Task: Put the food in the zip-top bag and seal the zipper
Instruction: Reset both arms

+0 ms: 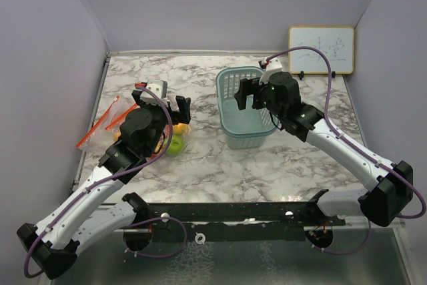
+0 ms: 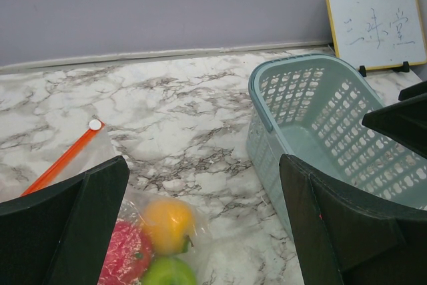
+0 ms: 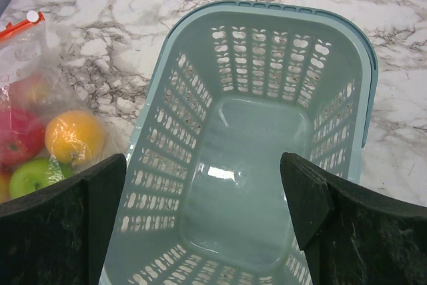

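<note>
— While both arms hung over the table, how were the jaws set?
— Left gripper (image 1: 161,100): spread wide, empty, above the zip-top bag (image 2: 63,158). Right gripper (image 3: 203,225): spread wide, empty, over the basket (image 3: 267,25).
— Food location?
— The food (image 3: 73,137) lay inside the bag, beside the basket.

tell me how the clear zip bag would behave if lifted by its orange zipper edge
Probably floppy: the zip-top bag is thin crinkled film, so it would likely sag. The round fruits seen through it would probably roll to the low end. The glossy film may slip.
</note>
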Robot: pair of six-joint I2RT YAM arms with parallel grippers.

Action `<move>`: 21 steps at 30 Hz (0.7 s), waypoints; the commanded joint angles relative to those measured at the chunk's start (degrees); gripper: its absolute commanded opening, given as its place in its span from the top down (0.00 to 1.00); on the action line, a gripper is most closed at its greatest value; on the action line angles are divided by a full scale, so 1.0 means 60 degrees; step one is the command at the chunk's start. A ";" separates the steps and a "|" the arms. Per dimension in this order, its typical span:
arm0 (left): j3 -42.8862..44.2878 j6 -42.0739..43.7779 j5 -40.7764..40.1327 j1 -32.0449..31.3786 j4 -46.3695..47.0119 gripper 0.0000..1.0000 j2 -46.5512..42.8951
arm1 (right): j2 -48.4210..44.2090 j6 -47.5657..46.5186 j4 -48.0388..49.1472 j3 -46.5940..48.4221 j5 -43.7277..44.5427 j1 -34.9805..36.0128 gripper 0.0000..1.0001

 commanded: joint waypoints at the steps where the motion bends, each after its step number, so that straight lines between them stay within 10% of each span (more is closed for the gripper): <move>1: 0.0092 0.0044 0.0105 0.0040 0.0108 0.01 -0.0104 | -0.0244 -0.0087 -0.0089 0.0184 0.0147 -0.0028 0.01; 21: 0.0076 0.0066 0.0091 0.0084 0.0041 0.01 -0.0111 | -0.0248 -0.0106 -0.0069 0.0139 0.0107 -0.0028 0.01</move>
